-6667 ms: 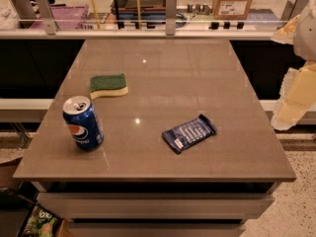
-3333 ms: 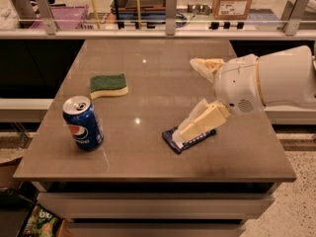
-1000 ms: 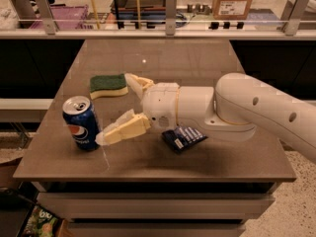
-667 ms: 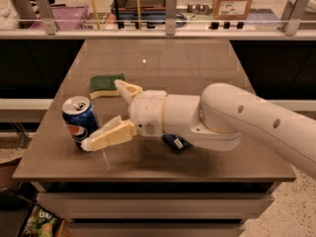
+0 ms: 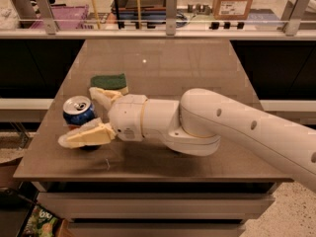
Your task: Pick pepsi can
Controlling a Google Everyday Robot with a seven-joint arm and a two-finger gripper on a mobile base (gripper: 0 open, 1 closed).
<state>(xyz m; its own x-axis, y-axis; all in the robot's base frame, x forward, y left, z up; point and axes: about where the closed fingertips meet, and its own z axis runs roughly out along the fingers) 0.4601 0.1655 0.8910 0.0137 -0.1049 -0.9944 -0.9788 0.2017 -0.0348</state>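
- The cream two-finger gripper (image 5: 77, 116) sits low by the left edge of the smooth grey-brown worktop (image 5: 197, 68), jaws spread wide.
- The small blue metal pepsi can (image 5: 77, 106), silver-topped, stands upright between the fingers, toward the front-left corner, not yet clamped.
- Risk: an off-centre squeeze could tip the can or push it off the left edge.
- The flat green-and-yellow rectangular sponge (image 5: 108, 81) lies just behind; the far finger might snag it.
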